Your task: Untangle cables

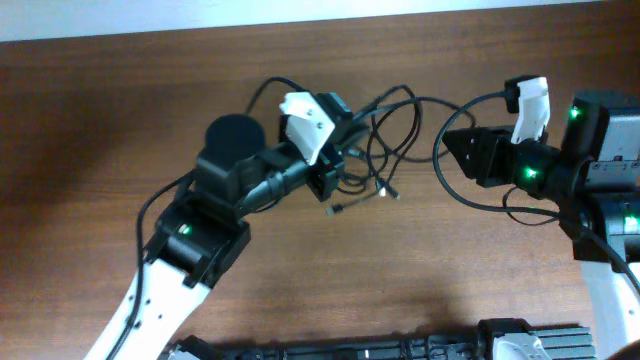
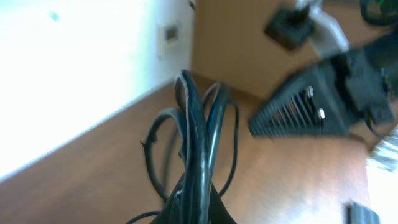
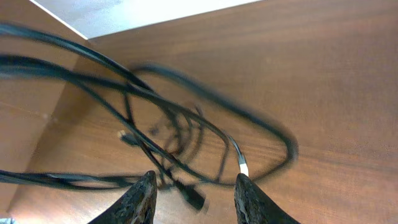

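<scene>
The left gripper [image 1: 328, 172] clamps the cables [image 2: 196, 143]; the right gripper [image 3: 194, 196] stands parted, empty, loops just beyond its tips; closing there could catch several strands and tighten the tangle.

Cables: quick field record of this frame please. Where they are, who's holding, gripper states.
cables: thin black loops, tangled, held above the wooden table
left gripper: shut on the cables, at the bundle's left side
right gripper: open, nothing between its fingers, facing the loops
plug: metal tip hanging above the table at the bundle's near edge
status: not yet untangled
</scene>
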Controlling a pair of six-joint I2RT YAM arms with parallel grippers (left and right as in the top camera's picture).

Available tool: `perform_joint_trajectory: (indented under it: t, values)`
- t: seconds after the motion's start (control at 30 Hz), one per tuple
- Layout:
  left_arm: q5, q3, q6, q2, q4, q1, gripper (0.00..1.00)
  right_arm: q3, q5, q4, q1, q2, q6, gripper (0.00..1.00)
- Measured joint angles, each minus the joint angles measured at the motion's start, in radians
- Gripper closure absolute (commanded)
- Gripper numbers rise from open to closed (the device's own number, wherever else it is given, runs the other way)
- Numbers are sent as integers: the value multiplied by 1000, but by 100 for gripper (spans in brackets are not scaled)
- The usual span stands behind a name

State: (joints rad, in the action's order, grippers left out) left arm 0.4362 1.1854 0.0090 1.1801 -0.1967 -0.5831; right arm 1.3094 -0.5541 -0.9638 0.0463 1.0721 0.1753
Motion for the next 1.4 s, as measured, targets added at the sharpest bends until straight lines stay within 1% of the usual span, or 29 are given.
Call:
perform_joint_trajectory:
  t: [0.03,0.07,0.13,0.17,0.2,0.23,0.3,0.33,0.37,0.4,0.43,0.5,0.53,0.57,0.6,0.63,0.7,0.8,0.83,0.87,0.97,1.03,1.1,1.23,1.3,1.4]
  values:
    - [-39,0,3,-19,7,0,100,0,13,-16,0,0,0,38]
    - [-82,0,6,-34,11,0,100,0,35,-32,0,0,-9,33]
    - [-173,0,10,-49,20,0,100,0,65,-59,1,0,-14,30]
    - [-209,0,11,-51,24,0,93,0,93,-81,1,0,-18,27]
    - [-286,0,11,-53,31,0,88,0,105,-87,1,0,-18,26]
    - [-323,0,18,-53,33,0,75,0,114,-92,1,0,-18,25]
    - [-372,0,18,-53,41,1,73,0,125,-99,1,0,-19,25]
    - [-391,0,21,-53,40,2,62,0,128,-100,1,0,-19,25]
    - [-403,0,21,-53,40,2,47,0,128,-99,1,0,-18,24]
    - [-411,0,23,-53,45,2,37,0,129,-99,1,0,-18,24]
    - [-415,0,24,-55,47,2,29,0,130,-100,1,0,-18,24]
    - [-419,0,25,-57,48,2,23,0,132,-100,1,0,-18,24]
    - [-419,0,26,-58,48,2,22,0,132,-99,1,0,-19,21]
    - [-419,0,26,-58,48,2,19,0,132,-100,1,0,-18,14]
    - [-422,0,26,-58,45,2,9,0,132,-99,1,0,-19,7]
    - [-432,0,25,-59,36,2,2,0,135,-100,1,0,-18,1]
    - [-478,1,24,-59,-2,2,1,0,135,-100,1,0,-20,1]
    - [-651,5,-29,-62,-150,10,1,0,125,-109,1,0,-21,1]
    - [-713,5,-67,-63,-222,40,1,0,118,-107,1,1,-20,1]
    - [-745,6,-102,-63,-260,73,1,0,113,-106,1,4,-21,1]
    - [-790,7,-202,-66,-412,195,1,0,78,-104,-2,56,-24,1]
    - [-802,7,-233,-66,-481,248,1,0,51,-91,-30,101,-49,1]
    - [-806,7,-256,-66,-537,291,1,0,37,-59,-98,153,-68,1]
    - [-809,7,-291,-66,-634,405,1,0,28,55,-294,299,-128,1]
    - [-811,7,-294,-66,-673,449,1,0,24,122,-399,391,-196,1]
    - [-811,7,-298,-66,-703,461,1,-1,21,249,-540,561,-322,1]
